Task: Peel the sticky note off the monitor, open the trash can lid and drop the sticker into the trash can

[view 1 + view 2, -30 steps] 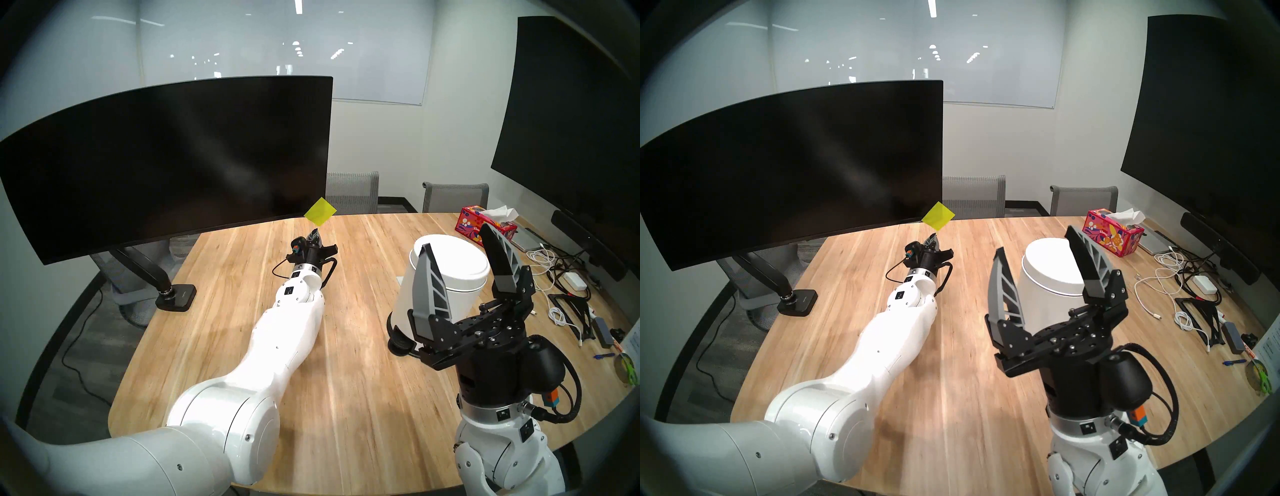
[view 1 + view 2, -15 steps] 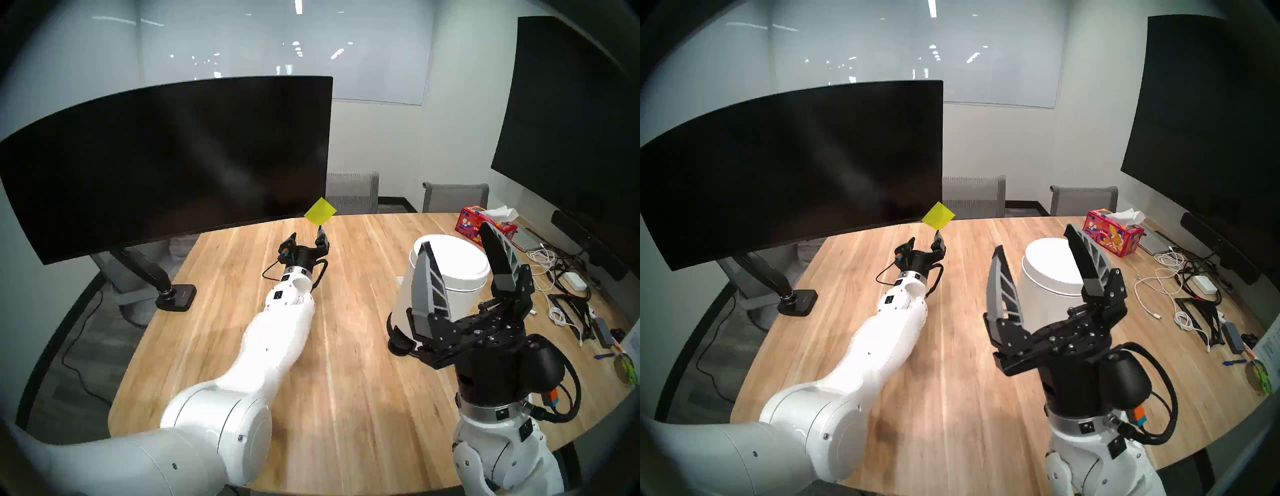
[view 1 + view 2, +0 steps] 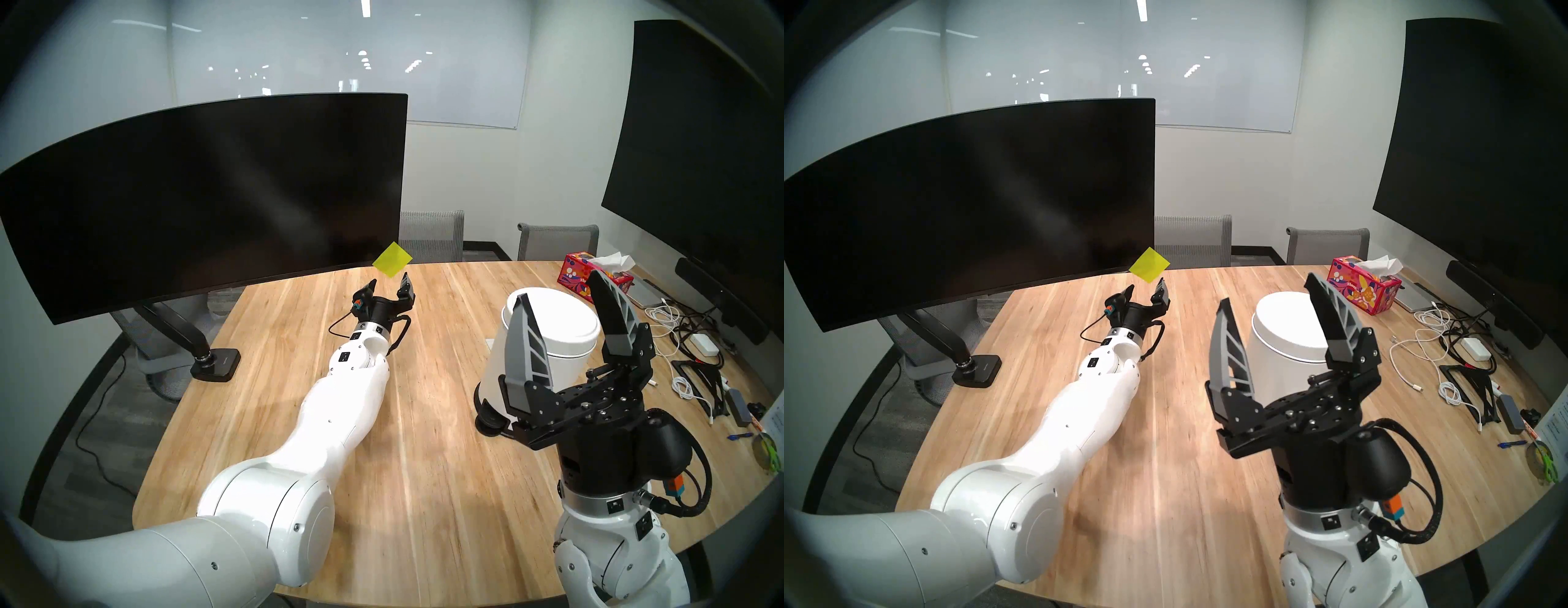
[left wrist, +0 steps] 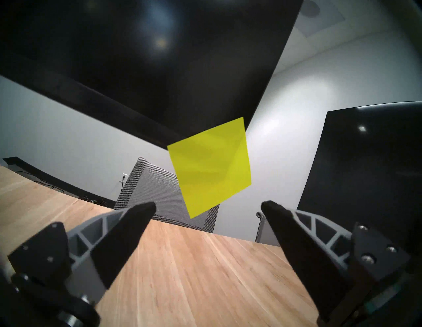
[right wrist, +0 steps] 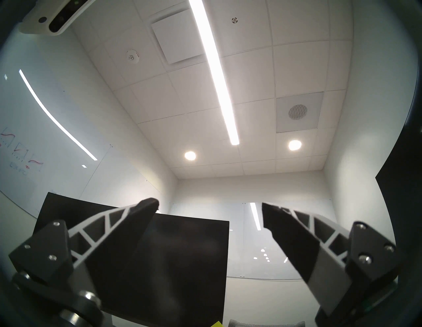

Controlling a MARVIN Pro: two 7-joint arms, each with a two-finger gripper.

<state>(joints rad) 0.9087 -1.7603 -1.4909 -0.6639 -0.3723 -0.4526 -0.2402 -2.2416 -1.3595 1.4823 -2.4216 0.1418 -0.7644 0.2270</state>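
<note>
Right now I am holding the right gripper raised nearest to me, its fingers spread wide and gripping nothing, pointing up at the ceiling in its wrist view. Just behind it the trash can is standing on the table with the trash can lid sitting down flat, so I am judging the opening step as not yet done. Farther out, I am reaching the left gripper toward the lower right corner of the monitor. Its fingers are standing well apart and empty, just below the sticky note, not touching it as far as I can tell. The note is stuck by its upper part over that corner of the monitor. I am reckoning all three steps remain: peel, open, drop.
</note>
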